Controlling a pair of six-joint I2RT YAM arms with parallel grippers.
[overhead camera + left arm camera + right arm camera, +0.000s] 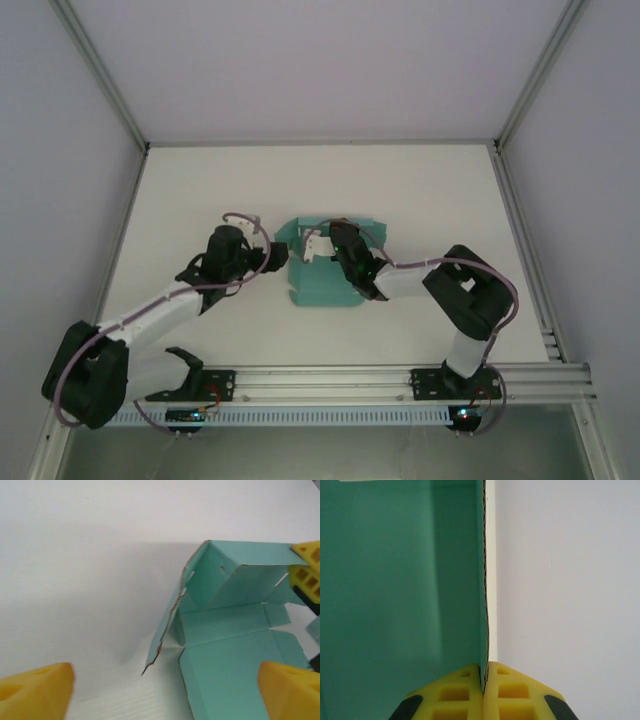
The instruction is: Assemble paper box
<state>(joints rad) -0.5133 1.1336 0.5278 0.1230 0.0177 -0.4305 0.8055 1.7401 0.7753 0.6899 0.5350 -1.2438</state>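
Observation:
The teal paper box (322,283) lies partly folded in the middle of the white table (200,190), its base flat and its far and left walls raised. My left gripper (273,257) sits at the box's left edge. In the left wrist view this gripper (165,694) is open, its yellow fingertips (36,690) wide apart, and the box's left flap (167,625) stands loose between them. My right gripper (322,243) is at the far wall. Seen from the right wrist, it (484,674) is shut on the upright card edge of the paper box (395,580).
White enclosure walls with metal posts (115,100) border the table on three sides. An aluminium rail (400,380) carrying both arm bases runs along the near edge. Bare table (90,555) stretches left of and beyond the box.

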